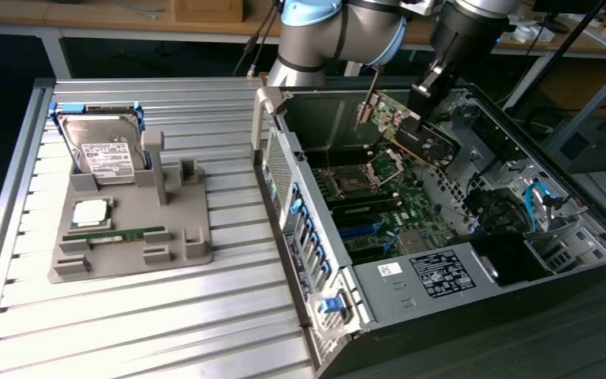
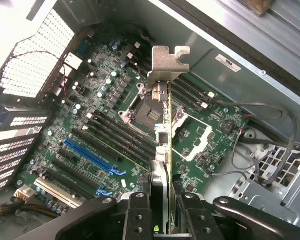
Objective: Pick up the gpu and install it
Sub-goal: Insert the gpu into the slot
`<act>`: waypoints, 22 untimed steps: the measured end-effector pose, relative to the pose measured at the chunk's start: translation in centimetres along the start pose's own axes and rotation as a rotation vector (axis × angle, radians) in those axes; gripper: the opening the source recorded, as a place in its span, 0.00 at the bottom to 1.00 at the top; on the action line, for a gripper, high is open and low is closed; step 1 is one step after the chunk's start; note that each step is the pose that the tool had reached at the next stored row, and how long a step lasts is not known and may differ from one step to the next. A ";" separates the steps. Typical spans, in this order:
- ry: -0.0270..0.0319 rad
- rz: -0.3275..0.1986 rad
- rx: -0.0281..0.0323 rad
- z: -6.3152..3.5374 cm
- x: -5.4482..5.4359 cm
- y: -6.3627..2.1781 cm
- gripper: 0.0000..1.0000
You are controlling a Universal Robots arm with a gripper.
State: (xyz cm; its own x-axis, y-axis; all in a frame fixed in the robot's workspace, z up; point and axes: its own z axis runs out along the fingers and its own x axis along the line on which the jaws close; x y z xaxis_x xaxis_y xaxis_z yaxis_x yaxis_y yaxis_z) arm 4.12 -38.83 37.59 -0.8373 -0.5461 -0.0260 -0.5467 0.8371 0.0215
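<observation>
Pickup done: the pincer [image 2: 162,202] grips the gpu [image 1: 417,134] at twelve o'clock over the motherboard [image 1: 393,217], not yet seated.

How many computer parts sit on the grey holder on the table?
3: the hard drive propped up at the far end of the holder, the square silver processor flat mid-holder, and the green memory stick just nearer the camera. None seems hidden.
</observation>
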 end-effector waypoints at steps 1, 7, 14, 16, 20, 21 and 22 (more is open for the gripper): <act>0.0001 -0.003 -0.0001 0.00 0.0 0.00 0.27; 0.0006 -0.029 -0.0008 0.02 0.0 0.00 0.27; 0.0011 -0.052 -0.0014 0.03 0.0 0.00 0.27; 0.0013 -0.062 -0.0016 0.03 0.0 0.00 0.27; 0.0016 -0.076 -0.0020 0.03 0.0 0.00 0.27; 0.0017 -0.082 -0.0022 0.03 0.0 0.00 0.27; 0.0018 -0.084 -0.0022 0.04 0.0 0.00 0.27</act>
State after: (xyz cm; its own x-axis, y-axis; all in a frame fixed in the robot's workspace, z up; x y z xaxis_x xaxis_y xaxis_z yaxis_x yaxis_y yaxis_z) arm 4.12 -38.83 37.56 -0.7882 -0.6148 -0.0260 -0.6153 0.7880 0.0215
